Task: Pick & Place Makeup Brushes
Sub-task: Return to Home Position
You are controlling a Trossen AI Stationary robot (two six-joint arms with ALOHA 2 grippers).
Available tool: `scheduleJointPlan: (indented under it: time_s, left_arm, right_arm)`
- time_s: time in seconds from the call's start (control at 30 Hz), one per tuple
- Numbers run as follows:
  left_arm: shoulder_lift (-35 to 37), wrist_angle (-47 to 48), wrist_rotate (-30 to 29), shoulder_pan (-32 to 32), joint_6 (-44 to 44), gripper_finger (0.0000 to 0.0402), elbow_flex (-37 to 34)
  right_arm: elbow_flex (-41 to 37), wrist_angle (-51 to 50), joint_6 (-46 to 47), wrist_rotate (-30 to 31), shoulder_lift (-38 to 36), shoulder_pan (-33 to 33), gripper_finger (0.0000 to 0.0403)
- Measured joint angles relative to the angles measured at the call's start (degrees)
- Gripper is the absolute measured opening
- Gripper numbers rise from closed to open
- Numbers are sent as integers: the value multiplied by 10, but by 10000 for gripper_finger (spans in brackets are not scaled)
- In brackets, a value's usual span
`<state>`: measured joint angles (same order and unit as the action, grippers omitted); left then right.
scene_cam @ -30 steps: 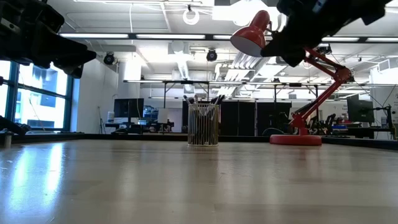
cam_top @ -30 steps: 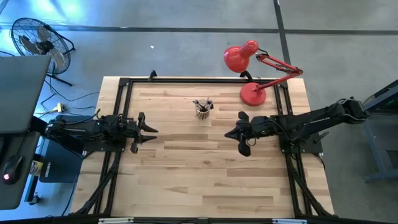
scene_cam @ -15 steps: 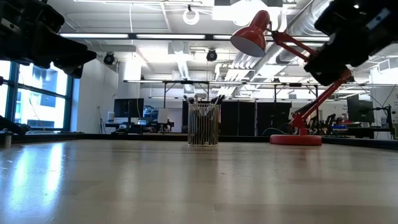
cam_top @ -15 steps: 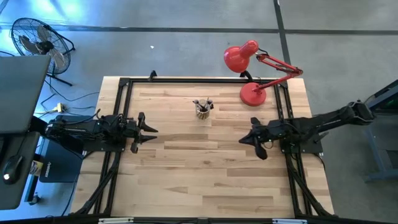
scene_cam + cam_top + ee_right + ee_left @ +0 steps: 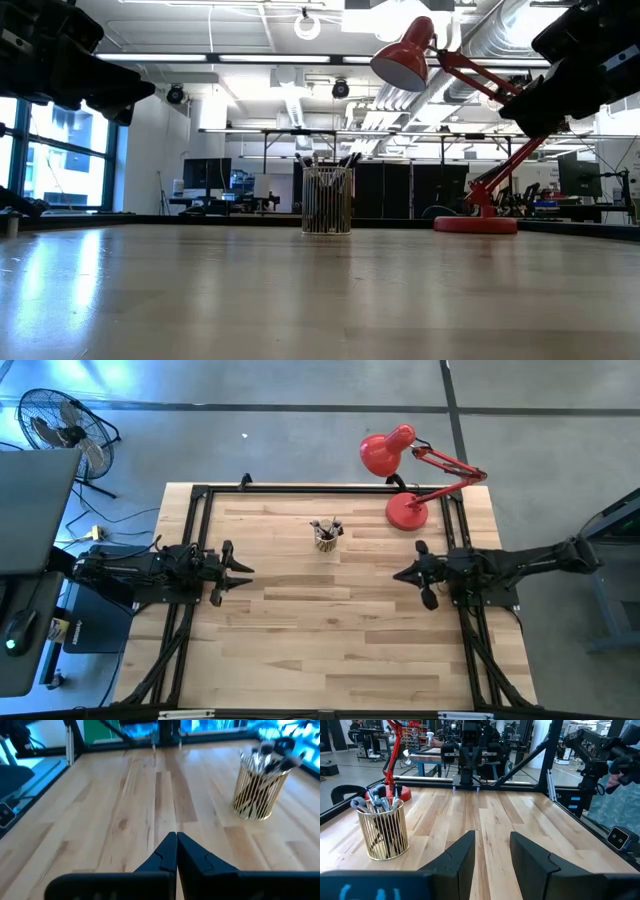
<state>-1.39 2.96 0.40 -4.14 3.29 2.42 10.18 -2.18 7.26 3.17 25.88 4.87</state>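
The makeup brushes [image 5: 326, 528] stand bristle-end up in a gold wire cup [image 5: 326, 540] on the far middle of the table. They also show in the low view [image 5: 327, 160], the left wrist view [image 5: 377, 800] and the right wrist view [image 5: 270, 757]. My left gripper [image 5: 245, 574] hovers open over the table's left side, level, pointing right, and its wrist view [image 5: 492, 851] shows the gap between its fingers. My right gripper [image 5: 399, 574] hovers shut over the right side, pointing left, its fingertips together [image 5: 176, 838]. Neither touches anything.
A red desk lamp [image 5: 405, 510] stands at the far right corner, its head [image 5: 380, 453] reaching past the far edge. Black frame rails [image 5: 200, 495] run along the table's sides. Bare wood [image 5: 320, 630] lies between the arms and toward the near edge.
My right arm has drawn back toward the table's right edge, away from the cup of brushes, staying above the table. The left arm and the brushes have kept still.
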Motion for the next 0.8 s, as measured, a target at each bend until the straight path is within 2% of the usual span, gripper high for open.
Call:
scheduleJointPlan:
  time_s: [0.23,0.57,0.8]
  left_arm:
    - [0,0,0,0,0,122,0]
    - [0,0,0,0,0,122,0]
    - [0,0,0,0,0,122,0]
  right_arm:
    - [-16,-48,-5,-47,-85,-31,0]
    - [-17,-120,-22,-50,-161,-60,0]
    - [-17,-126,-38,-54,-189,-65,0]
